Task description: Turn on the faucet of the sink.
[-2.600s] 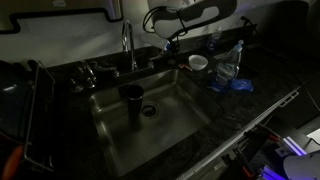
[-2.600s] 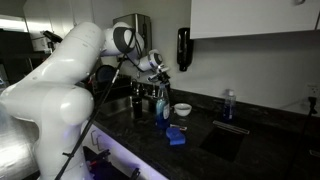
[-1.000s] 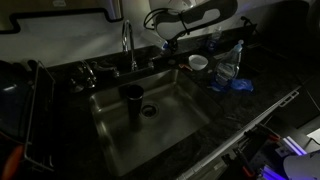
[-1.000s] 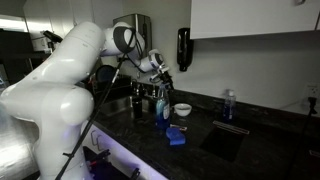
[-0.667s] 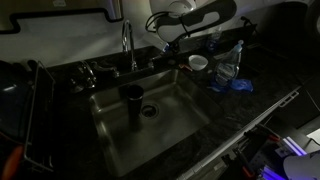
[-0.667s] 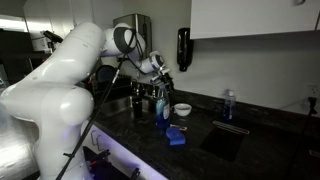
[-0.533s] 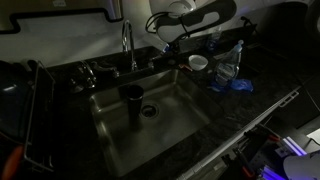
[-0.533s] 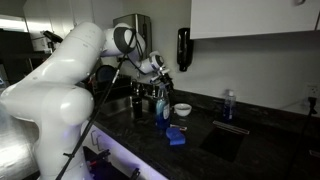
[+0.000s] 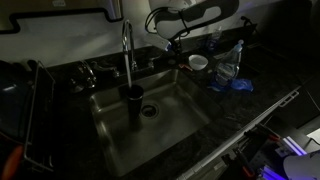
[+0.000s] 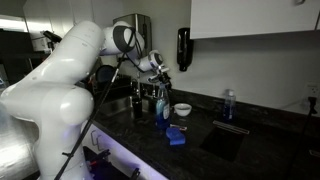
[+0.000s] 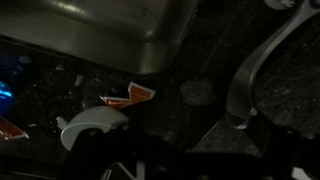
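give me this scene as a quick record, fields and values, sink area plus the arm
faucet: chrome gooseneck behind the basin; a pale streak drops from its spout, likely running water
sink: steel basin in dark speckled counter, round drain
cup: dark, upright in the basin, under the streak
claw: above the back counter near the faucet; open or shut unclear
counter items: white bowl, clear bottle, blue cloth
lighting: very dim
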{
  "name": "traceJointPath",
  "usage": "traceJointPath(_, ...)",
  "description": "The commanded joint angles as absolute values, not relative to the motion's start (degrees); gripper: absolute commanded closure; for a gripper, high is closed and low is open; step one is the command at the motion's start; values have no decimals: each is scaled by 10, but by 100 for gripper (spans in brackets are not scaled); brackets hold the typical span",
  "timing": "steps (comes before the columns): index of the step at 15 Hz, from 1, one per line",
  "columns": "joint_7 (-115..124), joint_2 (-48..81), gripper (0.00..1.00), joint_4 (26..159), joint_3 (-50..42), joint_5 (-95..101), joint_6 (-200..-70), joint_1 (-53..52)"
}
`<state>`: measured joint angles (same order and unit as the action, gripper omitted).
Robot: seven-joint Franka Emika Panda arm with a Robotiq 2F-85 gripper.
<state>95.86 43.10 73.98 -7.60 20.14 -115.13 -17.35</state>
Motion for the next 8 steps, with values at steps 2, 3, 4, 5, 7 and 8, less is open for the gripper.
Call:
traceJointPath(2,924,395,0,767,-57,185,-1102,-169)
traceJointPath(3,932,394,0,768,-58,187,-1107,-170)
traceJointPath(4,953,391,0,772,-64,194,-1124,-174)
traceJointPath(5,966,387,0,776,-65,196,-1139,-175)
traceJointPath(7,993,375,0,784,-68,202,-1163,-179)
traceJointPath(8,1008,367,0,788,-67,203,-1178,-181)
